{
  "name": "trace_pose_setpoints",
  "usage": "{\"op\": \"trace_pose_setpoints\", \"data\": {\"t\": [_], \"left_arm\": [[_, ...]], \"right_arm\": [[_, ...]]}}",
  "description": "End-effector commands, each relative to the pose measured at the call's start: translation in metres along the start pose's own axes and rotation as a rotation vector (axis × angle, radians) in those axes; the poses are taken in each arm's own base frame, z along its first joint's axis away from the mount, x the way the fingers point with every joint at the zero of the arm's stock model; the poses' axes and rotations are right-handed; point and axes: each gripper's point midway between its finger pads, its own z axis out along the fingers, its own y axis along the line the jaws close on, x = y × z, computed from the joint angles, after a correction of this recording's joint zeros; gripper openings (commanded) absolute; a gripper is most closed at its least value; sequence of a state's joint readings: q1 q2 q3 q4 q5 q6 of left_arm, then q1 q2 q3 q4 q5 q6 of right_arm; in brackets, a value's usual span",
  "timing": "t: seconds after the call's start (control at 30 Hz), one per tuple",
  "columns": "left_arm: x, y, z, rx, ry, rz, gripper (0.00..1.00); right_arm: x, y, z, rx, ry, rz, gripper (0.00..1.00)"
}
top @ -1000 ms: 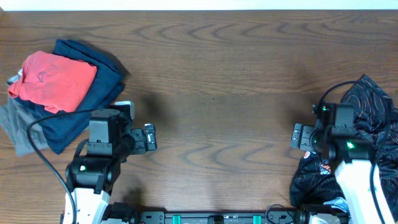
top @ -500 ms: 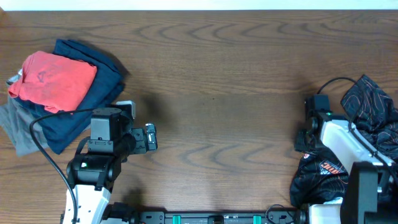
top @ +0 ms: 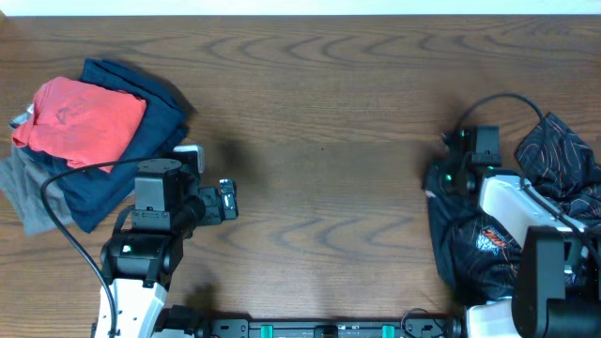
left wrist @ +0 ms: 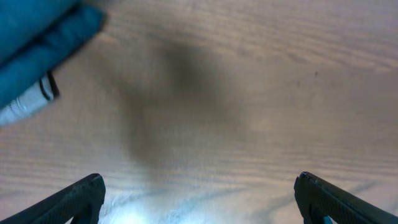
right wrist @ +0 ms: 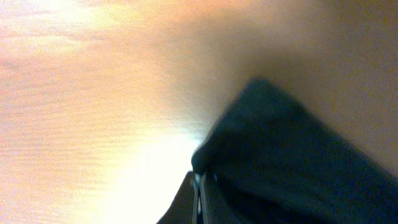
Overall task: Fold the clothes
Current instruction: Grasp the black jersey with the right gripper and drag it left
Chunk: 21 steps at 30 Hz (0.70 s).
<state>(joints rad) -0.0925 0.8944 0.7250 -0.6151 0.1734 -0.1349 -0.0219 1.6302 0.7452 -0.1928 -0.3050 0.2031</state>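
Black jersey point(top: 474, 249) bunched at right edge of surface point(top: 329, 113). Right tool point(right wrist: 198, 190) pinches its edge, likely to drag it centre for spreading. Left tool point(left wrist: 199, 202) spread wide, empty, lower left.

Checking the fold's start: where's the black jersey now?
Overhead view: the black jersey lies crumpled at the table's right edge, partly under the right arm, opposite the folded pile at left.
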Motion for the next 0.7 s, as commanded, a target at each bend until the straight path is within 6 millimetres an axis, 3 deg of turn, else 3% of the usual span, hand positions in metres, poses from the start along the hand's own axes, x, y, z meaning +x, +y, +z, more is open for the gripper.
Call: {"op": "trace_pose_setpoints", "data": {"t": [0.0,0.1,0.17,0.23,0.33,0.37,0.4,0.53,0.67], "left_arm": [[-0.015,-0.003,-0.005,0.007,-0.051,-0.005,0.98],[-0.024,-0.004,-0.005,0.014,-0.084,-0.001,0.98],[-0.028,-0.005,-0.006,0.018,-0.103,0.001,0.98],[-0.033,-0.006,-0.006,0.022,-0.123,0.003,0.98],[-0.037,-0.007,-0.005,0.025,-0.136,0.005,0.98],[-0.037,-0.007,-0.005,0.026,-0.136,0.005,0.98],[-0.037,-0.007,-0.004,0.025,-0.134,0.004,0.98],[-0.037,-0.007,-0.004,0.026,-0.131,0.004,0.98],[-0.039,-0.014,-0.004,0.063,-0.138,0.008,0.98]], "right_arm": [[-0.03,0.102,-0.02,-0.444,-0.08,-0.155,0.01],[-0.06,0.164,-0.037,-0.575,-0.226,-0.296,0.01],[-0.068,0.195,-0.044,-0.608,-0.299,-0.376,0.01],[-0.076,0.219,-0.046,-0.575,-0.369,-0.421,0.01],[-0.08,0.232,-0.044,-0.508,-0.412,-0.431,0.01],[-0.079,0.234,-0.044,-0.499,-0.415,-0.433,0.12],[-0.077,0.235,-0.042,-0.494,-0.41,-0.434,0.38],[-0.077,0.215,-0.036,-0.439,-0.372,-0.398,0.97],[-0.087,0.165,-0.04,-0.285,-0.346,-0.301,0.99]]}}
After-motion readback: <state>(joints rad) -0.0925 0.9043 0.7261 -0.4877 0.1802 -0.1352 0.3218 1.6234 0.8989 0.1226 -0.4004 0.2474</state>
